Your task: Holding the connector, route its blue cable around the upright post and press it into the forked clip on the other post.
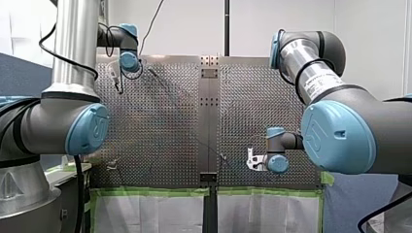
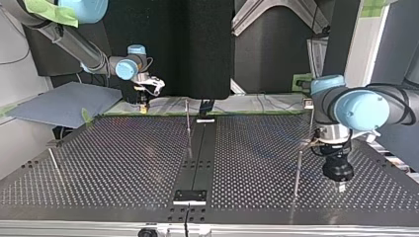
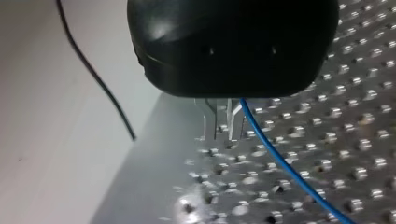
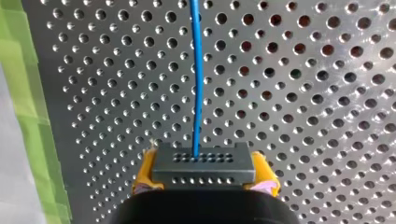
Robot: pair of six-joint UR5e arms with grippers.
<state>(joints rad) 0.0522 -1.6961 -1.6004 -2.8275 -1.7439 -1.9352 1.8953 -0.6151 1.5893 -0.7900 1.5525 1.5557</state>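
Perforated metal table (image 4: 303, 93); right hand's (image 4: 205, 179) yellow pads (image 4: 142, 175) clamp a boxy connector (image 4: 204, 161), left hand's (image 3: 223, 135) grip unclear.

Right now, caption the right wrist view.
My right arm's yellow-padded jaws clamp a dark rectangular connector; its thin blue cable runs ahead.

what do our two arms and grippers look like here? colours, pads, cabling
My left arm and my right arm are silver tubes with dark grey joints and light blue caps. A black cable loops along my left arm; my right arm carries a printed label band. My left gripper has a rounded black body. My right gripper is black with yellow pads.
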